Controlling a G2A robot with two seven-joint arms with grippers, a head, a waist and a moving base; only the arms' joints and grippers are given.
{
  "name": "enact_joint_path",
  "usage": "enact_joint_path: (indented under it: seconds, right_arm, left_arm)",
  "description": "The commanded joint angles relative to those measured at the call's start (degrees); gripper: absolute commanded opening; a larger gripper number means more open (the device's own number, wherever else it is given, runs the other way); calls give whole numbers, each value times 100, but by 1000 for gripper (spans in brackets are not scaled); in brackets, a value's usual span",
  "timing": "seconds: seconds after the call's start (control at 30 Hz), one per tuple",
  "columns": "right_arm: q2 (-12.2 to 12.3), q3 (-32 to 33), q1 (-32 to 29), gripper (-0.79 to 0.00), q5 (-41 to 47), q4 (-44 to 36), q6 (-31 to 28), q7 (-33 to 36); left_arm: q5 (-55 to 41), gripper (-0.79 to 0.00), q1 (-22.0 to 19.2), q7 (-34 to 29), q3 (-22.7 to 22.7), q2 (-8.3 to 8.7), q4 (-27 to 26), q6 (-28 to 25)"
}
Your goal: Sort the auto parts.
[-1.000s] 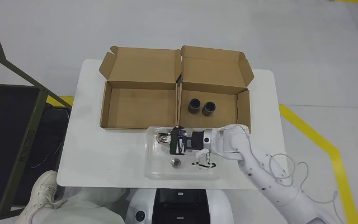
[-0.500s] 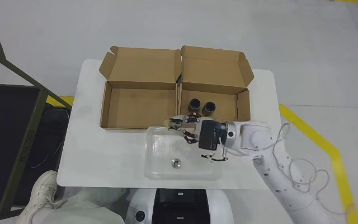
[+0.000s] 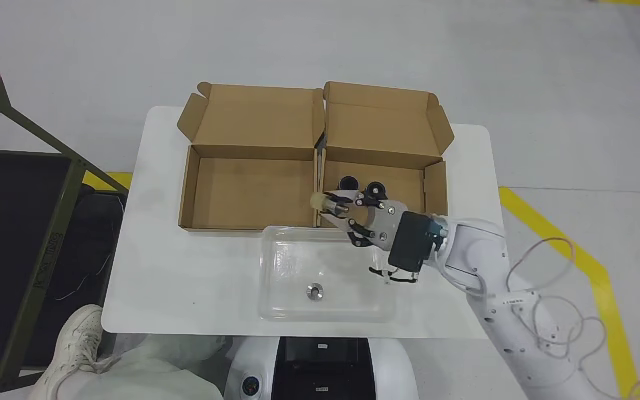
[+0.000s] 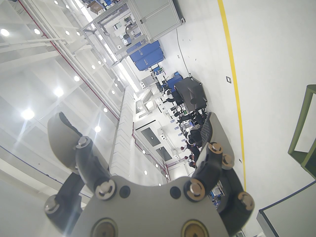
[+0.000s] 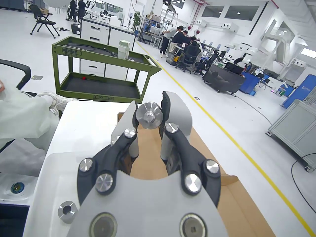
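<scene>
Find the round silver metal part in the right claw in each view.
Top view: round silver metal part in the right claw, over the brown cardboard boxes' shared wall.
Right wrist view: clamped between its fingers.
Left wrist view: faces the hall instead.
Landmark: small silver ring in the clear tray.

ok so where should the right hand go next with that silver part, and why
Probably a short sideways move to carry it over the empty left box. The right hand is shut on a silver metal part near the wall between the boxes, and the right box holds two black cylinders, a different kind.
</scene>
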Motion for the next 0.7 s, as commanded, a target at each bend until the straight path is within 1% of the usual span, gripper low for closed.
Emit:
enact_joint_path:
  seconds: [0.0, 0.13, 0.37, 0.53, 0.67]
  right_arm:
    - [2, 7, -27, -785, -82, -19, 90, -88]
    - [8, 18, -84, -785, -171, -54, 221, -173]
    - [19, 57, -103, -785, -192, -61, 299, -83]
    - [-3, -48, 25, -785, -177, 88, 347, 88]
    - [-51, -238, 248, -785, -81, 352, 380, 300]
  left_arm:
    - [0, 0, 0, 0, 0, 0, 0, 0]
    - [0, 0, 0, 0, 0, 0, 0, 0]
    - [0, 0, 0, 0, 0, 0, 0, 0]
    - [0, 0, 0, 0, 0, 0, 0, 0]
    - [0, 0, 0, 0, 0, 0, 0, 0]
